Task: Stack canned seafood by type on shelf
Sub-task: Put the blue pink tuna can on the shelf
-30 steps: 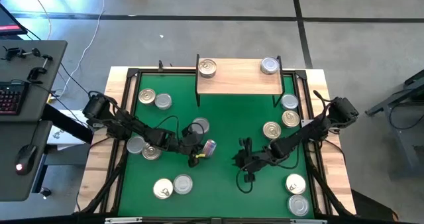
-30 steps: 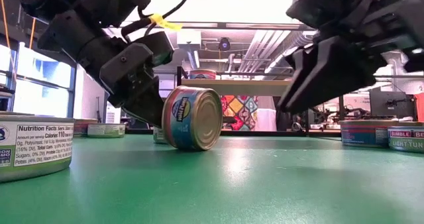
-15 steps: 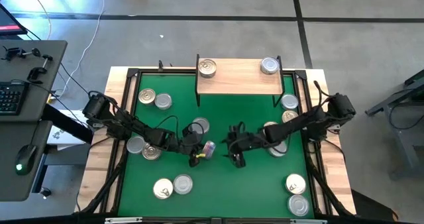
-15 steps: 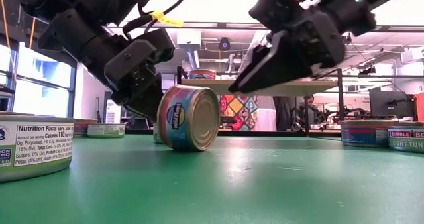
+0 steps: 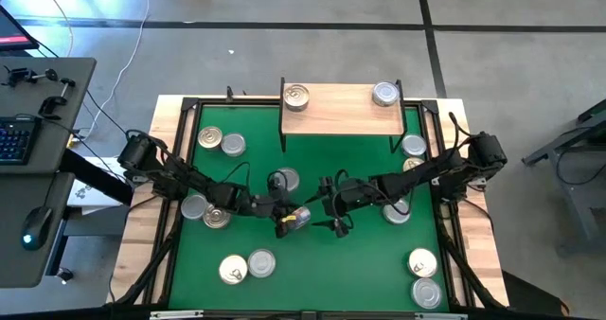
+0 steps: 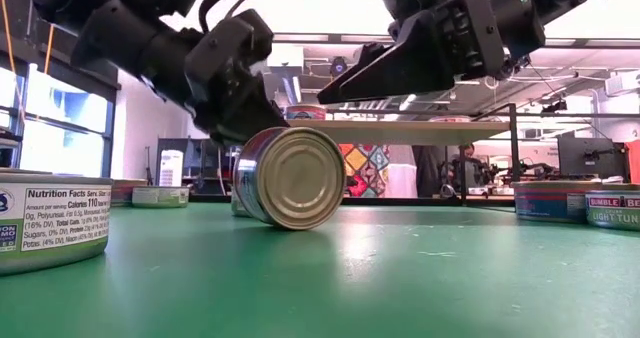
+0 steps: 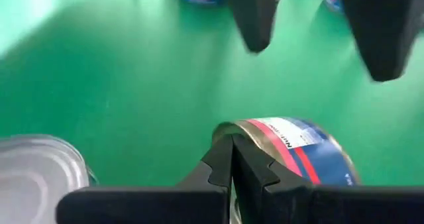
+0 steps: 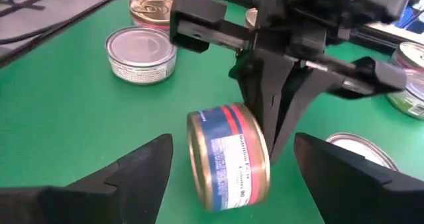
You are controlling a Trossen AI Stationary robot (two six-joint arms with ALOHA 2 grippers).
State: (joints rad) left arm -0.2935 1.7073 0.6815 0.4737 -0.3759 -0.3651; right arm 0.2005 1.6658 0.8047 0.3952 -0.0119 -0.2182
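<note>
Low view: "Nutrition Facts" tin (image 6: 52, 223)

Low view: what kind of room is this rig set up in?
Probably a robotics lab or workshop, not a shop or kitchen. Exposed ceiling ducts run overhead, a side desk holds a keyboard and mouse, and the floor is bare concrete. The tins sit on a green mat.

Keyboard (image 5: 11, 140), mouse (image 5: 33, 225) on side desk (image 5: 38, 254)
</note>
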